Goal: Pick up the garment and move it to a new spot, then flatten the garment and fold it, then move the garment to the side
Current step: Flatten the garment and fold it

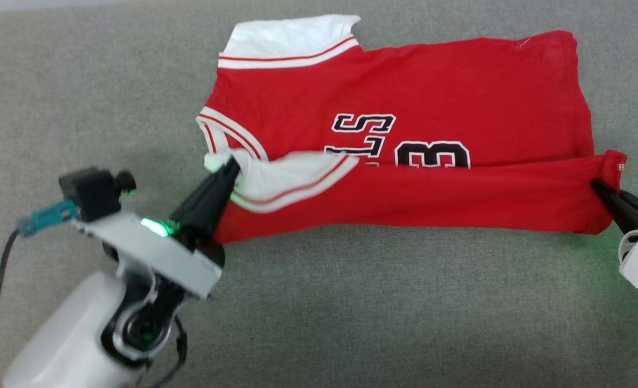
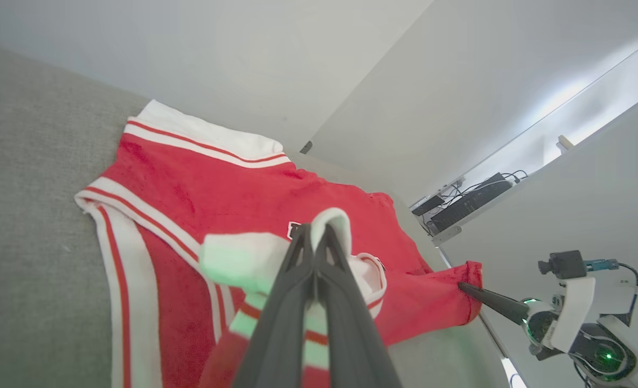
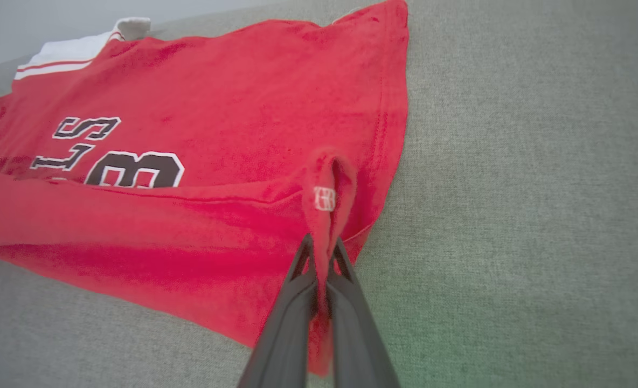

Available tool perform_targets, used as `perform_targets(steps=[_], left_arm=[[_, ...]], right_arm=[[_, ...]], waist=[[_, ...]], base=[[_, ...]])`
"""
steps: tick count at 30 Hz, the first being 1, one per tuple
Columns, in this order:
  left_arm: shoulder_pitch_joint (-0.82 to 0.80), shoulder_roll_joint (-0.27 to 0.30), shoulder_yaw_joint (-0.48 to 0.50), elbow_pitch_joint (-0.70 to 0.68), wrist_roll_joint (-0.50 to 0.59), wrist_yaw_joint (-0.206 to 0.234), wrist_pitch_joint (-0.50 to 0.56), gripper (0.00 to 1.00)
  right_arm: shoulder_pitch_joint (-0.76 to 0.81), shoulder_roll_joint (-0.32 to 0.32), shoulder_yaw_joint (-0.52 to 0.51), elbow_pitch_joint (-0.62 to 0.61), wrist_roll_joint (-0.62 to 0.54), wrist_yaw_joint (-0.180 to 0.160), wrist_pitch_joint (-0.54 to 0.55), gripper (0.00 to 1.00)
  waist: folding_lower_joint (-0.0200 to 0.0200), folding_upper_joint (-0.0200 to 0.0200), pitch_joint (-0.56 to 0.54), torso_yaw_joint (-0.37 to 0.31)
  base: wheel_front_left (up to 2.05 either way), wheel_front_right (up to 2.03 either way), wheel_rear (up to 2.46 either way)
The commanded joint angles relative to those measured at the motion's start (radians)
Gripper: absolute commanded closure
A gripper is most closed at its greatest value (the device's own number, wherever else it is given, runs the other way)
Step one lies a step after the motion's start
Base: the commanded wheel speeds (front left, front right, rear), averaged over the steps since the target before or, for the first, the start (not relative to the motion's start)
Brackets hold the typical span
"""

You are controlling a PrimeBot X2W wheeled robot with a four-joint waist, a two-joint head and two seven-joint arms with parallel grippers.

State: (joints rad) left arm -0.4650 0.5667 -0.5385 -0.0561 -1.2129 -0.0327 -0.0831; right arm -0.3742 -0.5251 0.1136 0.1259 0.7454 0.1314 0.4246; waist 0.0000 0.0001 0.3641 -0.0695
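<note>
Red thin jersey shirt, white sleeves, lies half-folded on grey cloth table. Left pincer clamped on white sleeve, right pincer clamped on red hem corner. Light, limp, likely sags; grip corners, stretch taut.

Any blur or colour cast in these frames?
Head view: left gripper and its arm smeared, green lamp glow on the white sleeve of the garment. Left wrist view: green tint on the sleeve. Right wrist view: cloth at the right gripper soft, green cast on the grey surface.
</note>
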Motion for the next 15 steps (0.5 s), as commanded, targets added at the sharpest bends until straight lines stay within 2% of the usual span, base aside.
perform_targets(steps=[1, 5, 15], left_arm=[[-0.034, -0.013, 0.000, 0.044, 0.017, 0.001, -0.002, 1.00], [-0.099, -0.050, -0.010, 0.175, 0.039, 0.016, -0.004, 1.00], [-0.140, -0.061, -0.075, 0.395, 0.136, 0.030, -0.010, 1.00]], right_arm=[[-0.020, 0.007, 0.001, 0.020, -0.008, -0.001, -0.002, 1.00], [-0.052, 0.020, 0.015, 0.079, -0.020, -0.001, -0.014, 1.00], [-0.126, 0.037, 0.084, 0.213, -0.029, -0.002, -0.076, 1.00]], waist=[[0.0000, -0.0001, 0.016, -0.001], [0.0000, -0.0001, 0.032, -0.009], [0.0000, -0.0001, 0.059, -0.024]], base=[[0.00, 0.00, 0.00], [0.00, 0.00, 0.00], [0.00, 0.00, 0.00]])
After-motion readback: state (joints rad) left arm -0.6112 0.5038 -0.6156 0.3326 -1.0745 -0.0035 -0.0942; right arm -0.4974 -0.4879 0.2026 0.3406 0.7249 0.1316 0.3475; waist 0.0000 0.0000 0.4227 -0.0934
